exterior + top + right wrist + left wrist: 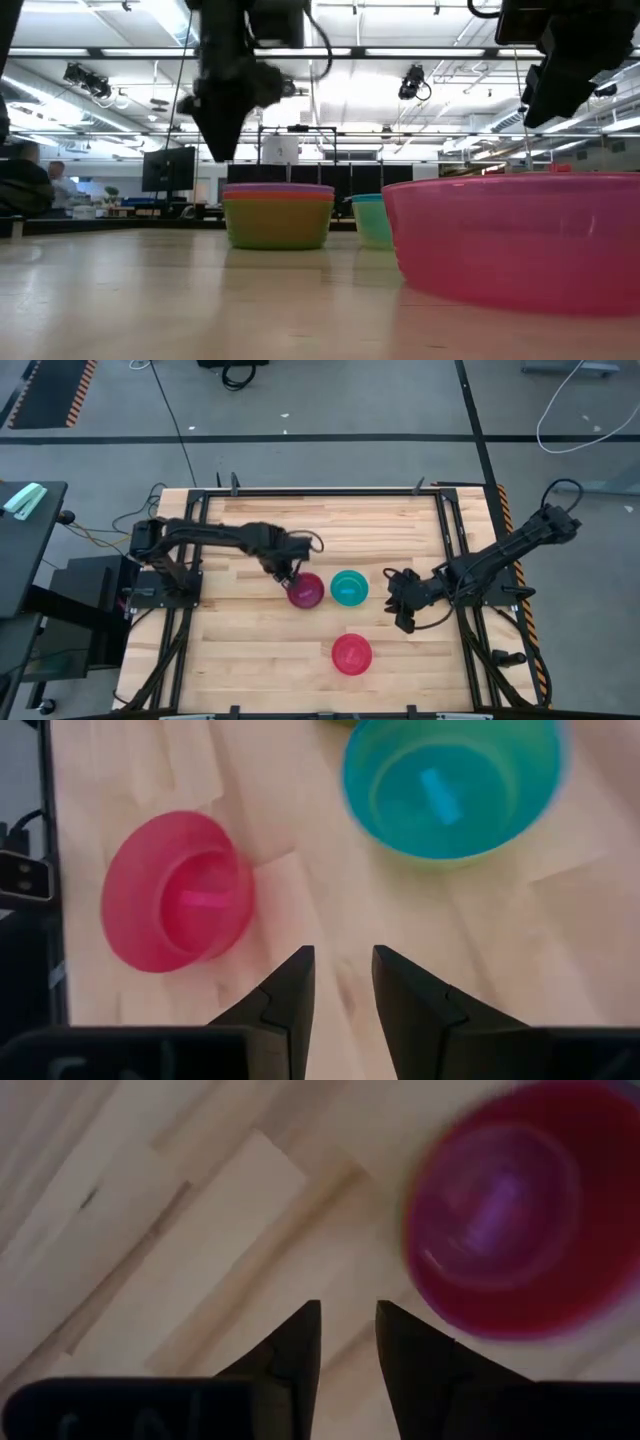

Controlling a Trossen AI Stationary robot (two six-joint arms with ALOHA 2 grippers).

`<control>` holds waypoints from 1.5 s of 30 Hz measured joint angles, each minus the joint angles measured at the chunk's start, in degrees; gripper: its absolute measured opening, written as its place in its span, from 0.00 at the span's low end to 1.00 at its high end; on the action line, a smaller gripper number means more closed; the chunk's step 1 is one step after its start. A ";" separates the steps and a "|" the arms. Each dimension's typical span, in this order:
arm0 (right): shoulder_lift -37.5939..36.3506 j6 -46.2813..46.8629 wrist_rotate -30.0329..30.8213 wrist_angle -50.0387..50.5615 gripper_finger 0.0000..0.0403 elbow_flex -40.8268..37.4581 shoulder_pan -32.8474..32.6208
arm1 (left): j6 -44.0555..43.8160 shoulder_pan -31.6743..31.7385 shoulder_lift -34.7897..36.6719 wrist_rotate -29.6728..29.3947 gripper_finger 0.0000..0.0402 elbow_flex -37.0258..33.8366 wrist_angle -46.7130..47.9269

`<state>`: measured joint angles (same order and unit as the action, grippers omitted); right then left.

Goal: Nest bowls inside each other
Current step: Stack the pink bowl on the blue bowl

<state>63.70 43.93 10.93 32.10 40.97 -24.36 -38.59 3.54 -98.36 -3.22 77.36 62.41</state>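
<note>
A stack of nested bowls (306,590) stands on its base at mid-table; the low view (278,215) shows a purple rim on top, with orange and yellow below. Right of it, a blue bowl sits inside a green one (349,587), also seen in the right wrist view (450,780). A magenta-pink bowl (352,653) stands alone nearer the front edge. My left gripper (285,574) hovers just left of the stack (525,1210), fingers narrowly apart and empty. My right gripper (400,602) is right of the green bowl, narrowly open and empty.
The wooden table (240,660) has a black frame around its edges (455,530). Bare wood lies at the front left and along the far side. Beyond the table the low view shows a room with monitors and a person (25,180) at the far left.
</note>
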 joint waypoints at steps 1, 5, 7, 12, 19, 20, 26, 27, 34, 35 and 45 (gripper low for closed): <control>1.11 0.42 -0.75 -1.11 0.28 0.00 -0.20 | -0.51 -1.45 0.51 -0.48 0.26 0.02 0.03; 6.12 1.59 -3.90 -3.22 0.28 0.77 -0.22 | -3.70 -7.88 1.08 -3.20 0.27 0.00 0.03; 8.78 2.04 -5.04 -3.16 0.28 2.00 -0.22 | -5.52 -11.21 1.06 -4.26 0.27 0.00 0.08; 14.92 2.48 -7.08 -2.85 0.28 7.16 -0.27 | -11.22 -18.87 0.86 -7.15 0.27 0.00 0.01; 24.45 1.06 -7.41 4.21 0.26 17.25 -1.57 | -18.10 -27.05 0.86 -11.24 0.27 0.00 0.05; 25.86 1.02 -7.70 4.83 0.26 18.21 -1.81 | -18.87 -28.01 0.86 -12.18 0.27 0.00 0.07; 32.32 0.01 -9.16 7.60 0.26 22.15 -2.58 | -22.62 -32.55 0.84 -16.48 0.27 0.00 0.09; 32.86 0.03 -9.30 7.44 0.26 22.55 -2.58 | -22.97 -33.16 0.84 -17.12 0.27 0.00 0.11; 35.44 1.92 -9.34 7.40 0.25 23.47 -2.56 | -25.36 -36.71 0.84 -20.75 0.27 0.00 0.09; 35.85 2.25 -9.48 7.34 0.25 23.47 -2.56 | -25.44 -37.12 0.84 -21.22 0.27 0.00 0.06; 36.59 2.63 -9.97 5.55 0.25 23.43 -2.56 | -26.75 -38.79 0.84 -24.27 0.27 0.00 0.03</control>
<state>100.29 46.57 0.96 37.65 64.40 -26.92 -65.33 -35.25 -97.51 -27.49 77.36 62.43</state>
